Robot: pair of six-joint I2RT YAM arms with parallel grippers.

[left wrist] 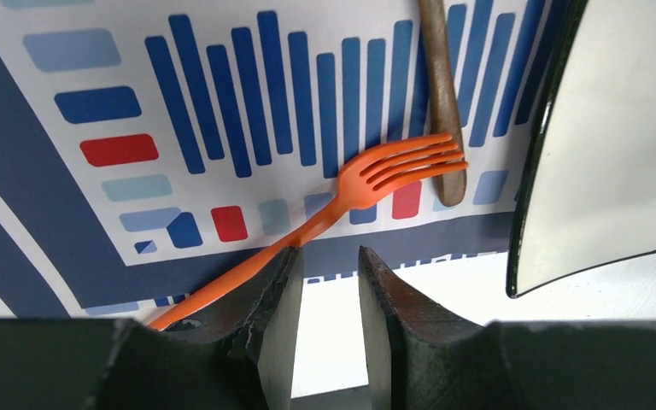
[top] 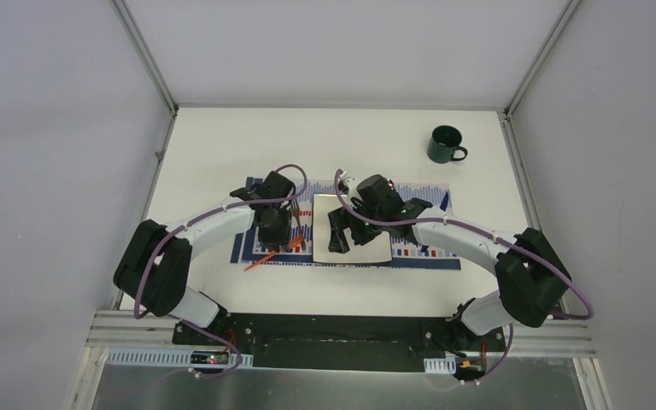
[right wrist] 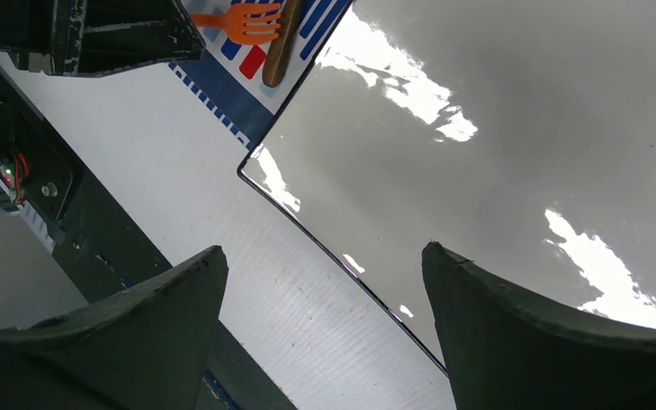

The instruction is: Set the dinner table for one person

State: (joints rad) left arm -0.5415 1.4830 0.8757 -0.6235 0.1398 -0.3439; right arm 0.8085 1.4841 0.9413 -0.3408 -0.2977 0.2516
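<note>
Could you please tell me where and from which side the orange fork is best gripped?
Probably mid-handle on the orange fork, from above, jaws across its thin shaft. It lies slanting off the placemat; its tines rest on a brown utensil beside the plate, so that end is crowded.

High rear overview; close wrist views, both with orange fork (left wrist: 367, 182)

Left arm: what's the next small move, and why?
Probably open the left gripper wider and bring it onto the fork's shaft. Its jaws are parted with nothing between them, and the fork lies on the placemat beside the plate, tines across a brown utensil.
</note>
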